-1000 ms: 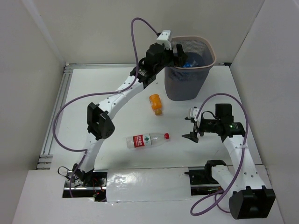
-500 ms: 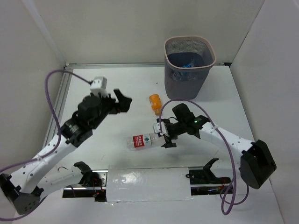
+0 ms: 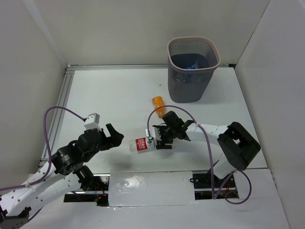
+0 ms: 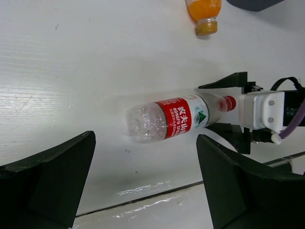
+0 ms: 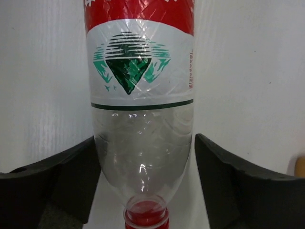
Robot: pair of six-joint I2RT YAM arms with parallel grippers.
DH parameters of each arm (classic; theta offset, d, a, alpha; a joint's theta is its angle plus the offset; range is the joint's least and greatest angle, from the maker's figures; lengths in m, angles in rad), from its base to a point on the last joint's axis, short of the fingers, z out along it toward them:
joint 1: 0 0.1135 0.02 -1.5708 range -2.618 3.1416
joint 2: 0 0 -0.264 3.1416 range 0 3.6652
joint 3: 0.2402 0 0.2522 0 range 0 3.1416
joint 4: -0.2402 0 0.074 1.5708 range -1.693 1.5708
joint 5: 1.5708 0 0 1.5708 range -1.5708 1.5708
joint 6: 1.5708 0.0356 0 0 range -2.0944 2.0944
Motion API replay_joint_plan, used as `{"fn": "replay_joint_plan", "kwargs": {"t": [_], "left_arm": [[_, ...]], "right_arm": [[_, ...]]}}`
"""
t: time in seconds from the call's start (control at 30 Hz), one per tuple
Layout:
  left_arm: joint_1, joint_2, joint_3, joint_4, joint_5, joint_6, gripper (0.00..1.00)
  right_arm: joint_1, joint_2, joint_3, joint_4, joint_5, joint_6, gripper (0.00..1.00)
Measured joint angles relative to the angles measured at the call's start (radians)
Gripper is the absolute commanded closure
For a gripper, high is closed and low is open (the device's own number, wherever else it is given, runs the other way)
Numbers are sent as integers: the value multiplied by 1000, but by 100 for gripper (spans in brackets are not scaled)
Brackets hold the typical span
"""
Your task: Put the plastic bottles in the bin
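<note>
Task looks partly done. The bin point(image 3: 190, 86) stands at the far side of the table point(image 3: 109, 95), and a blue item point(image 3: 193, 65) shows down inside its mouth, prob. a bottle already dropped in. How many are in there can't be told.

Two bottles are outside the bin. The orange bottle point(image 3: 158, 106) lies on its side just in front of the bin, on the arms' side, w/ nothing touching it. The clear bottle point(image 4: 171, 119), red label & red cap, lies flat on the table further out from the bin, past the orange one and well apart from the bin.

R gripper point(image 5: 143, 143) is at the clear bottle's cap end, spread, w/ one of its fingers point(image 5: 47, 181) on each side of the shoulder below the label. In its own wrist view the bottle nearly fills the gap. From the L wrist view a thin strip of table shows between each finger and the neck. So it straddles the bottle and isn't pinching it yet.

L gripper point(image 3: 114, 136) is spread wide & empty. It is held well above the table beyond the clear bottle's base end, further from the bin than either bottle.

Judged from this, the step in hand is the R arm's grab of the clear bottle. That leaves closing, lifting, carrying to the bin, dropping, then the same for the orange one.
</note>
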Motion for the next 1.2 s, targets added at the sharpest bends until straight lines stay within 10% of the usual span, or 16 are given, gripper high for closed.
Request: {"fn": "replay_joint_plan", "kwargs": {"t": [0.27,0.83,1.07,1.2], "left_arm": [[-1,-45,48,-18,-14,47,2],[-1,19,304,352,382,334,4],[-1,313,224,425,345,339,1],[-1,617,275,452,314,315,1]], "right_arm": [[-8,-20,65,-126,-67,-72,74],[-332,66,1110,-204,-154,441,75],[-556,192,1219,-200,-59,541,57],[-622,248,1220,-244,-27,532,4]]}}
